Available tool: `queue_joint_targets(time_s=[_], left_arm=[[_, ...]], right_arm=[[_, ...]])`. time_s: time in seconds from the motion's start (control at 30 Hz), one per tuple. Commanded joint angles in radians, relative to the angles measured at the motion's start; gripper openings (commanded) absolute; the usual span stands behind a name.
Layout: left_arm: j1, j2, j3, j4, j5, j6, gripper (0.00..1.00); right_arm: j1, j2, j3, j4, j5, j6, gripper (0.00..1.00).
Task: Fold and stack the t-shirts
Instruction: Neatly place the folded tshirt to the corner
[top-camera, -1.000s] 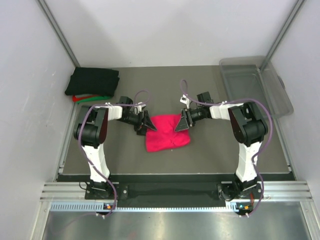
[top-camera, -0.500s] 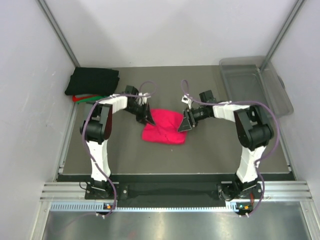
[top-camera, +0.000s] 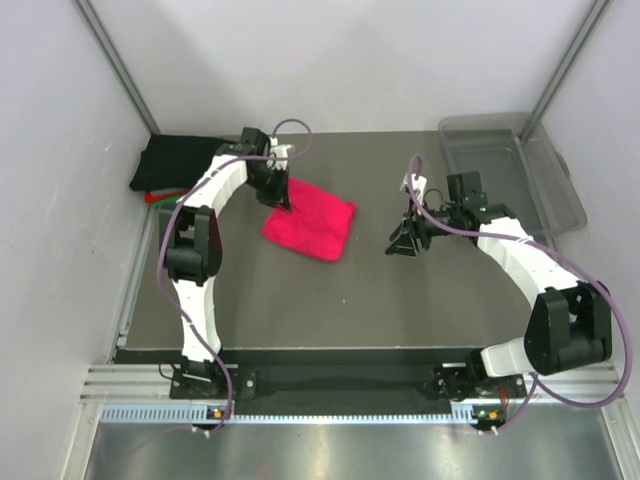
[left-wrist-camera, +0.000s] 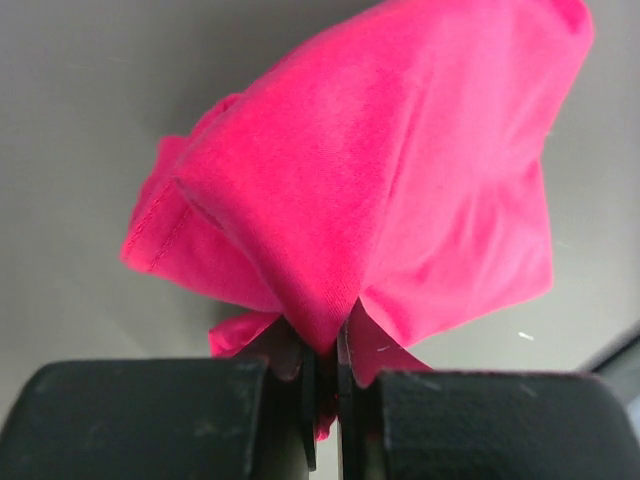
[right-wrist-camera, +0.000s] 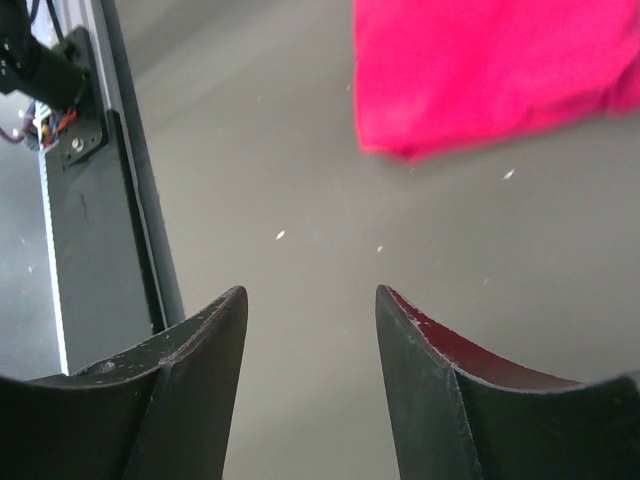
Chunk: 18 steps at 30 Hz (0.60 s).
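while the left gripper (left-wrist-camera: 327, 372) clamps the middle of one side of the pinkish-red t-shirt (top-camera: 312, 221), the right gripper (top-camera: 406, 242) hangs spread and empty
the tee lies folded flat a bit right of the black t-shirt (top-camera: 187, 160) stack, and the pinched part is the middle of the side facing that stack. right jaws sit further from the stack, past the tee's other edge, not touching the cloth.

The top camera looked steeply down from high above the near edge, taking in the whole worktop (top-camera: 400, 300) from afar. The left wrist camera sat very close behind the left gripper (left-wrist-camera: 323, 350), facing along it at the tee (left-wrist-camera: 400, 180), which filled most of its frame. The right wrist camera looked past the right gripper (right-wrist-camera: 310, 310) onto the worktop from farther back, catching the tee's edge at upper right. All three views shared the tee.
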Motion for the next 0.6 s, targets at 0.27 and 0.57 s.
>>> queue_joint_targets(time_s=[0.27,0.57], left_arm=[[0.093,0.027,0.273,-0.083,-0.575,0.207,0.0],[0.098,0.1,0.396,0.046,-0.753,0.217,0.0]], right_arm=[[-0.024,-0.09,-0.114,0.018,-0.025,-0.034,0.55],[-0.073,-0.101,-0.137,0.024,-0.069,-0.023,0.54]])
